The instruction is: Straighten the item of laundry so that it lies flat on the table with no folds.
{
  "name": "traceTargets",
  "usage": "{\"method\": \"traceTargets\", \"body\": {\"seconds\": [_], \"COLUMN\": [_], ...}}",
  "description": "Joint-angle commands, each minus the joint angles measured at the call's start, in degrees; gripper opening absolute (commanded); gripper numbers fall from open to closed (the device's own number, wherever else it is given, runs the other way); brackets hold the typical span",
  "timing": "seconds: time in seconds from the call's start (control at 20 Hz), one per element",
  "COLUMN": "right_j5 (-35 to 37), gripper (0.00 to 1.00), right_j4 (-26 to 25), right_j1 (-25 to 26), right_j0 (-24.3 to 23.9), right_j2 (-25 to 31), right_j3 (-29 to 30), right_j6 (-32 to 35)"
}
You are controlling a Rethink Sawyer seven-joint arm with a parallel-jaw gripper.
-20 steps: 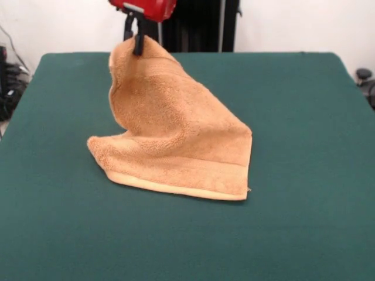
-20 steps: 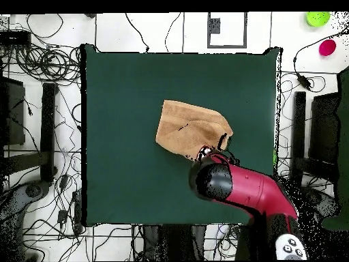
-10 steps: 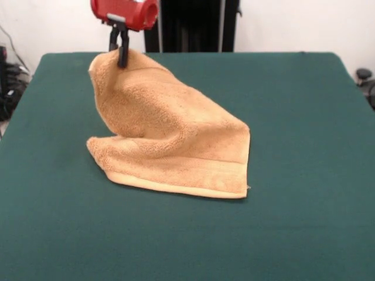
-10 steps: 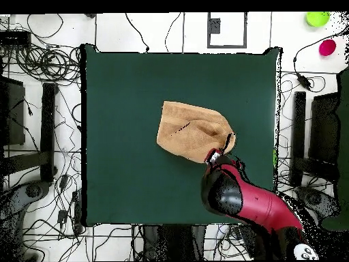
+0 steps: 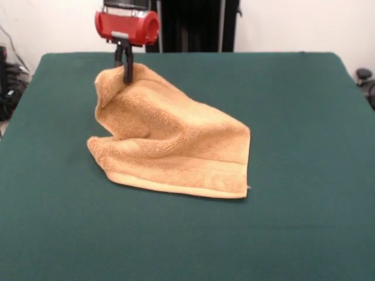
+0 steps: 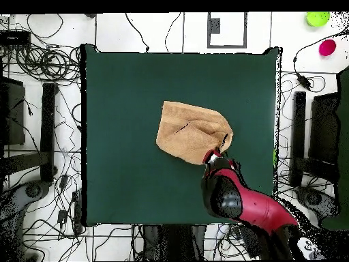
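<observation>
In the front view, the tan-orange towel (image 5: 170, 143) is seen lying left of the centre of the dark green table (image 5: 304, 117), only partly spread. Its near part rests on the tabletop, with a paler hem running along the near edge from the left corner to the near right corner. Its far left corner is lifted off the table into a peak, and a deep fold is formed on the left side below that peak, where the cloth is tucked in under itself. The peak is pinched by the gripper (image 5: 126, 75), whose dark fingers (image 5: 128, 69) are closed on the cloth; a red cylindrical housing is seen directly above them, at the top of the picture. The rest of the table around the towel is bare green surface. In the overhead view, the towel (image 6: 191, 131) is seen slightly right of the middle of the table (image 6: 116, 102), as a rounded, rumpled shape with a crease running across it. The gripper (image 6: 214, 157) is placed at the towel's lower right corner, touching the cloth, with the red and black arm reaching in from the bottom right. Cables and equipment are spread over the floor around the table.
</observation>
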Motion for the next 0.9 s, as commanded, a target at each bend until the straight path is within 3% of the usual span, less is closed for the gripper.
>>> {"method": "traceTargets", "body": {"seconds": [0.05, 0.45, 0.9], "right_j5": [-5.9, -10.71, -19.26], "gripper": [0.0, 0.0, 0.0], "right_j4": [-4.65, -0.3, 17.77], "right_j1": [8.38, 9.42, 7.27], "right_j0": [-2.6, 1.77, 19.42], "right_j2": [13.42, 10.35, -4.14], "right_j3": [7.0, 8.79, 13.92], "right_j6": [11.64, 15.16, 20.21]}}
